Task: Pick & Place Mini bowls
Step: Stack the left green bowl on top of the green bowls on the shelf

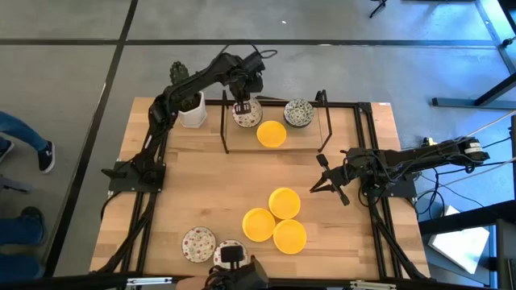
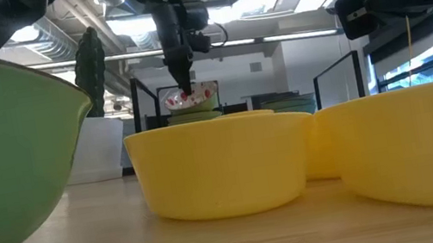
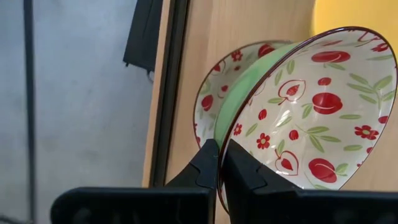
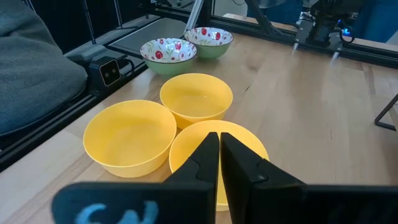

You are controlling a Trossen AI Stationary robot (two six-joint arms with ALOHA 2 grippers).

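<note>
Left fingers (image 3: 219, 165) pinch a red-patterned bowl's (image 3: 311, 112) rim over a matching bowl (image 1: 244, 117) at the far counter (image 1: 201, 185).
It should lower level and centred before release; right fingers (image 4: 219, 163) wait pressed together near three yellow bowls (image 1: 274, 221).

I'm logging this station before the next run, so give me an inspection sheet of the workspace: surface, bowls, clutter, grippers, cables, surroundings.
Surface: light wooden table, with a black frame standing at the far end.
Job's things: three yellow bowls clustered near the front; two red-patterned bowls at the front left; one yellow bowl and one dark-patterned bowl by the frame; a red-patterned bowl pinched by its rim.
Clutter: white cactus pot at the far left.
Grippers: left gripper shut on the red-patterned bowl, over another like it; right gripper shut, empty, at the right side.
Cables: bundle off the right edge.
Surroundings: a person's shoes on the floor at left.
</note>
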